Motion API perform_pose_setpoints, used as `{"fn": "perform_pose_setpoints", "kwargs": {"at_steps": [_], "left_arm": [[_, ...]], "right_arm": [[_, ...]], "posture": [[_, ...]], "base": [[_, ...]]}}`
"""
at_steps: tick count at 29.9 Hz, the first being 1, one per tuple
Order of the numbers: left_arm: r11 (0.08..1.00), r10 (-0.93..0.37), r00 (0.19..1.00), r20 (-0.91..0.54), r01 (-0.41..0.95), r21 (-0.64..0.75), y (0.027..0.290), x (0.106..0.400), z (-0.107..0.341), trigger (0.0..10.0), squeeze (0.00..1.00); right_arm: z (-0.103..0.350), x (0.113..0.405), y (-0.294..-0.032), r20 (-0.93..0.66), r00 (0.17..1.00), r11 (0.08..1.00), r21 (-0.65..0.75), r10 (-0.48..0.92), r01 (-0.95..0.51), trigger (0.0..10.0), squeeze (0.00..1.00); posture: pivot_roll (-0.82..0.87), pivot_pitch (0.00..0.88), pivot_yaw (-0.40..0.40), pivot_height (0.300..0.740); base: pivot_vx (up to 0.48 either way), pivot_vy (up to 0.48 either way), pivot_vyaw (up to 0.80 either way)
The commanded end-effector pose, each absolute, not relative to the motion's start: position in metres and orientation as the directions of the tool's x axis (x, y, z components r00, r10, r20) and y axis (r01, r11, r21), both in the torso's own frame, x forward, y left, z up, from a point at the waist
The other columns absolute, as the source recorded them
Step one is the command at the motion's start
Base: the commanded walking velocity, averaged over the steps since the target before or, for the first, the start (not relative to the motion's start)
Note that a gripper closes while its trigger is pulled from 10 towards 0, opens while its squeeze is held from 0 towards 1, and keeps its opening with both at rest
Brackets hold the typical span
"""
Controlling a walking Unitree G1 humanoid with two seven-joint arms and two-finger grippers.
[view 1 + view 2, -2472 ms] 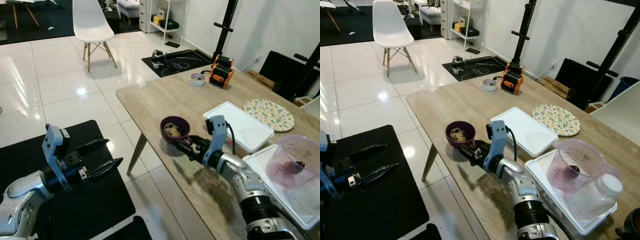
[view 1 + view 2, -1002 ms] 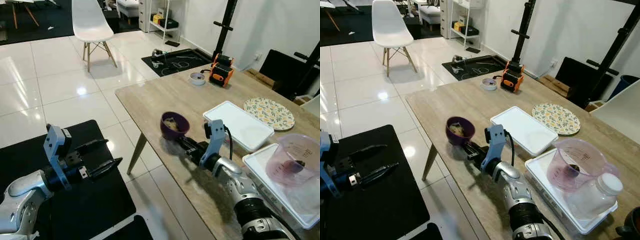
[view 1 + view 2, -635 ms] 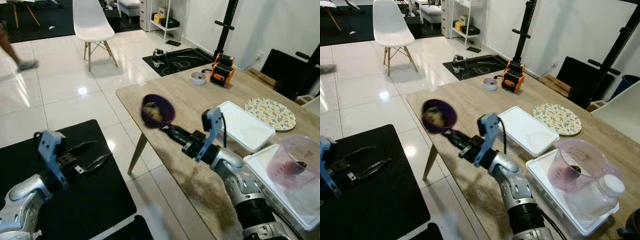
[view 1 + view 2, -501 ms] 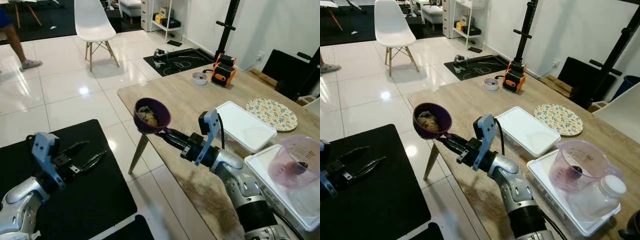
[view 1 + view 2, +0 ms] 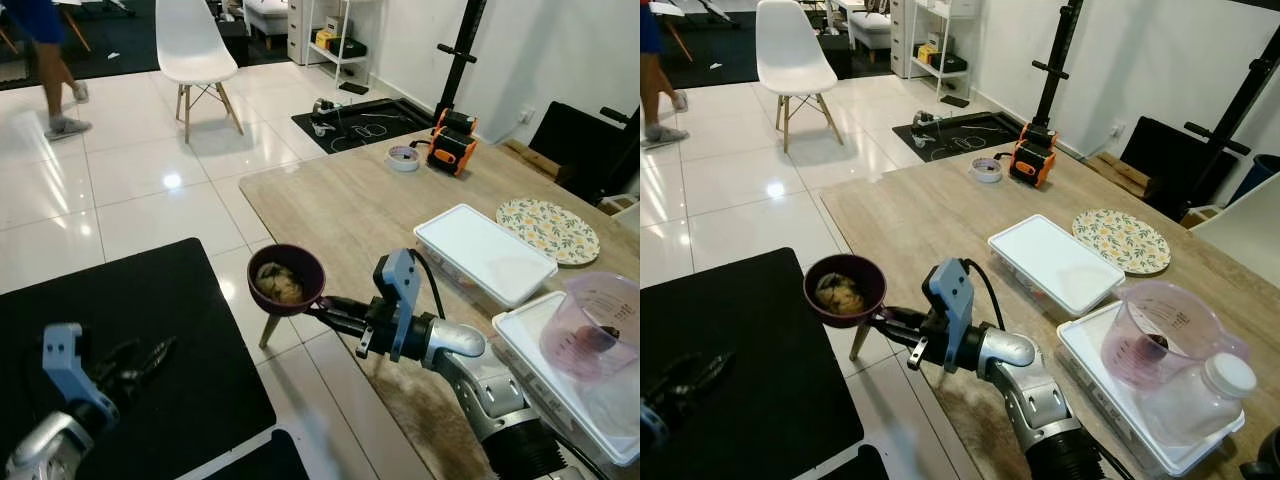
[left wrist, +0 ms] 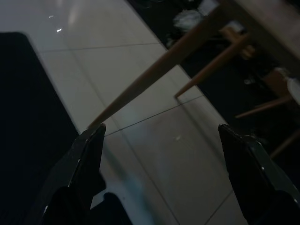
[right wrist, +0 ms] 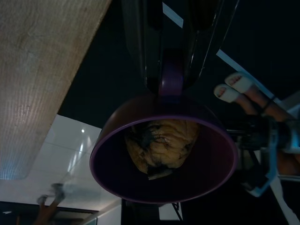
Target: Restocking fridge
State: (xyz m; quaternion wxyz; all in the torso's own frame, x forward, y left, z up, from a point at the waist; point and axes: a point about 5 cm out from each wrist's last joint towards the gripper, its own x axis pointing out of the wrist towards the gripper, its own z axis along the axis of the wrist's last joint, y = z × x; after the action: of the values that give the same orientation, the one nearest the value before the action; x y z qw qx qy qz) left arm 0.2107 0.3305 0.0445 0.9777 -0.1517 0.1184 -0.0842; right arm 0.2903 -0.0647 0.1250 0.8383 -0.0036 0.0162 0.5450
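One purple bowl (image 5: 286, 279) with one lump of food (image 5: 279, 285) in it. On the bench (image 5: 360, 200): two white lidded containers (image 5: 485, 253) (image 5: 520, 335), one patterned plate (image 5: 548, 229), one clear measuring jug (image 5: 590, 330), one plastic bottle (image 5: 1200, 395), one roll of tape (image 5: 404, 158), one orange device (image 5: 453, 147). Two white chairs (image 5: 195, 45). Two people (image 5: 45, 60) on the floor. Two black mats (image 5: 120, 320) (image 5: 365, 118).

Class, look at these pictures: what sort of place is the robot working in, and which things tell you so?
Probably a lived-in home, an open dining or living area: a wooden table with a patterned plate, a white chair on glossy tiled floor, and shelves behind.
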Motion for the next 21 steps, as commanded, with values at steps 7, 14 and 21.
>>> {"fn": "perform_pose_setpoints", "kwargs": {"at_steps": [7,14,21], "left_arm": [[0.907,-0.118,0.952,-0.283,-0.012,-0.421,0.321,0.194,0.006,10.0,0.0],[0.883,-0.065,0.936,-0.346,-0.107,-0.457,0.315,0.184,-0.012,10.0,0.0],[0.869,-0.034,0.927,-0.374,-0.157,-0.468,0.31,0.178,-0.023,10.0,0.0]], "right_arm": [[0.123,0.295,-0.069,-0.002,0.473,0.472,0.056,0.881,-0.88,10.0,0.0],[0.122,0.293,-0.067,0.0,0.46,0.46,0.054,0.888,-0.886,10.0,0.0],[0.122,0.292,-0.064,0.005,0.454,0.453,0.054,0.891,-0.89,10.0,0.0]], "posture": [[-0.04,0.0,-0.063,0.74],[-0.04,0.0,-0.067,0.74],[-0.04,0.0,-0.069,0.74]], "base": [[0.0,0.0,0.0],[0.0,0.0,0.0],[0.0,0.37,0.0]]}}
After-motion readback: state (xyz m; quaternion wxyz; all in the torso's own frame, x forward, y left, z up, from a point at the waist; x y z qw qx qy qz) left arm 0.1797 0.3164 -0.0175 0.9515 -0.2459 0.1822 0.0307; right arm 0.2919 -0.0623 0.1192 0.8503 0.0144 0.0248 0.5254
